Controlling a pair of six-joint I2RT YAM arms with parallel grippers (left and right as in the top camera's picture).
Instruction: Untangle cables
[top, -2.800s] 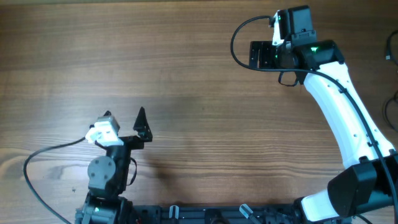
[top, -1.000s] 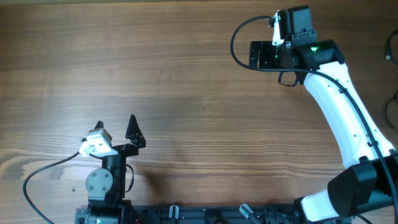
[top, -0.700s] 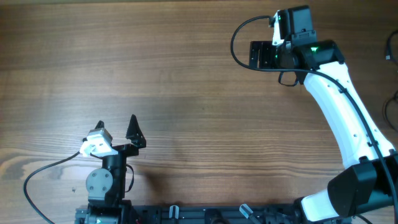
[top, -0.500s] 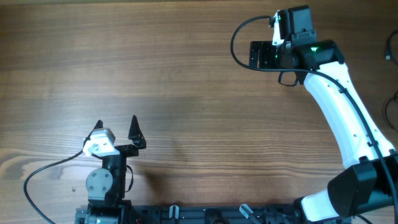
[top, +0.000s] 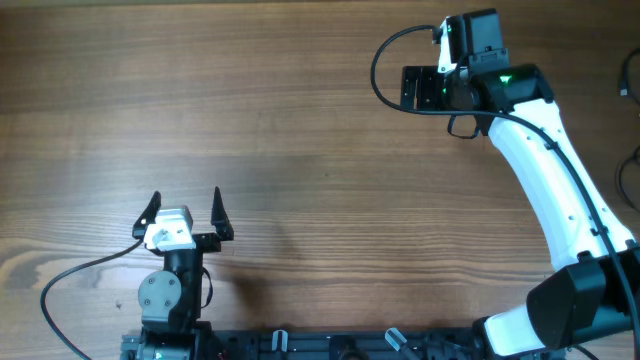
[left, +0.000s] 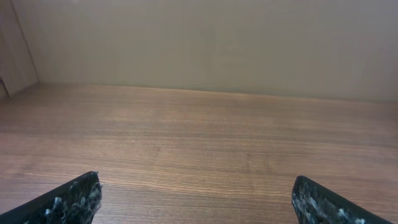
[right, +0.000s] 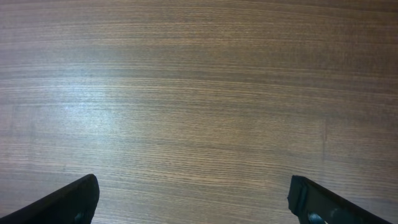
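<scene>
Cables aren't clearly in view. Thin dark strands (top: 627, 88) at the table's (top: 300, 120) right edge may be them. Your left gripper (top: 184, 198) and right gripper (right: 196, 200) gape, empty. Expect light, limp, snag-prone wire, so pinch beside a plug.

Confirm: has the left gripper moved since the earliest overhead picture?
Yes. The left gripper drew back toward the black metal base rail at the table's near edge, shifting slightly left.

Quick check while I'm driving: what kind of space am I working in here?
Most likely a robotics lab bench, not a home: a wood-grain tabletop, a left arm and a right arm based along its near edge, and a plain beige wall behind it in the left wrist view.
</scene>
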